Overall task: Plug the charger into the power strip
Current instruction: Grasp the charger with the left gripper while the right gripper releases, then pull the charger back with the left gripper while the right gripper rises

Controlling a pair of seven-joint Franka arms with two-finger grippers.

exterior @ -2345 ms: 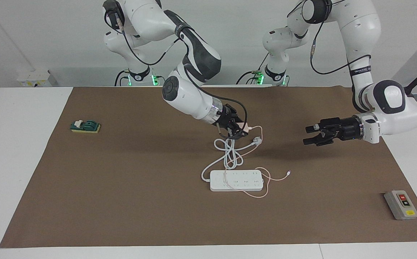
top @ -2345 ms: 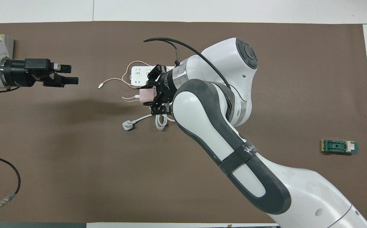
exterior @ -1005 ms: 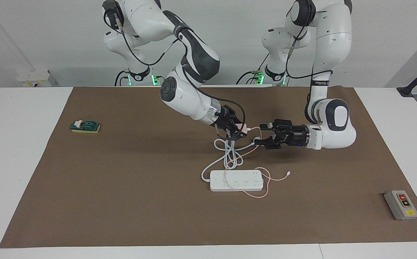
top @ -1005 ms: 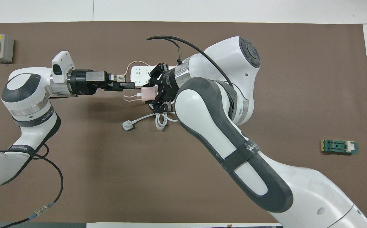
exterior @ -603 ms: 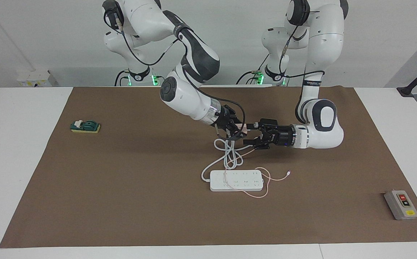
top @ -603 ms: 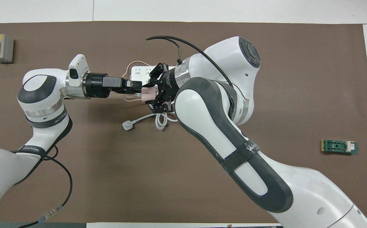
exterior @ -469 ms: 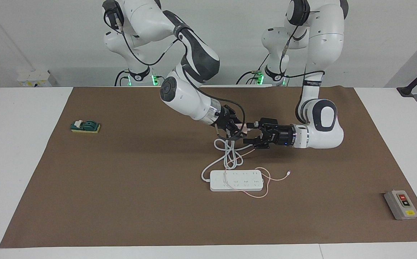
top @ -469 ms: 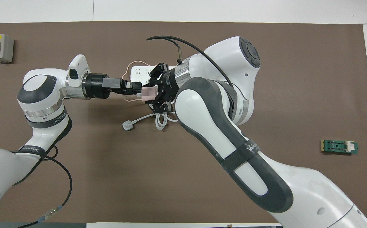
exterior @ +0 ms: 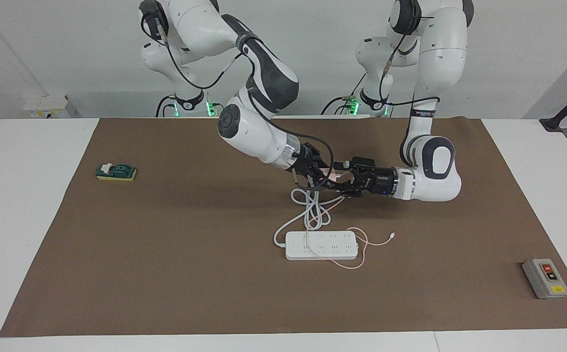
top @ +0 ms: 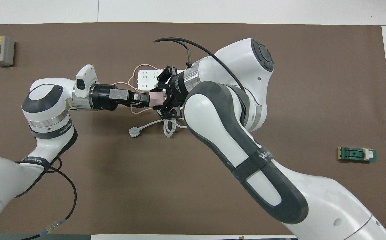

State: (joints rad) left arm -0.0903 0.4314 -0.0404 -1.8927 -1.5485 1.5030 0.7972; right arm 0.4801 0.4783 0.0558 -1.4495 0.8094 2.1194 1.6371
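Observation:
The pale pink charger (top: 155, 97) hangs above the mat, with my right gripper (top: 160, 99) shut on it. In the facing view the charger (exterior: 331, 172) shows only as a sliver between the two hands. My left gripper (top: 145, 98) is open, level with the charger, and its fingertips reach the end where the cable leaves; in the facing view the left gripper (exterior: 338, 180) meets the right gripper (exterior: 326, 177). I cannot tell whether the fingers touch the cube. The white power strip (exterior: 321, 245) lies flat on the mat, the thin pink cable (exterior: 361, 239) looping across it.
The strip's thick white cord coils under the grippers and ends in a white three-pin plug (top: 134, 131). A grey button box (exterior: 545, 277) sits at the left arm's end of the table. A green block (exterior: 116, 172) sits at the right arm's end.
My left arm has swung in toward the right gripper, and its open fingers have moved up to the charger. The right gripper and charger have stayed in place.

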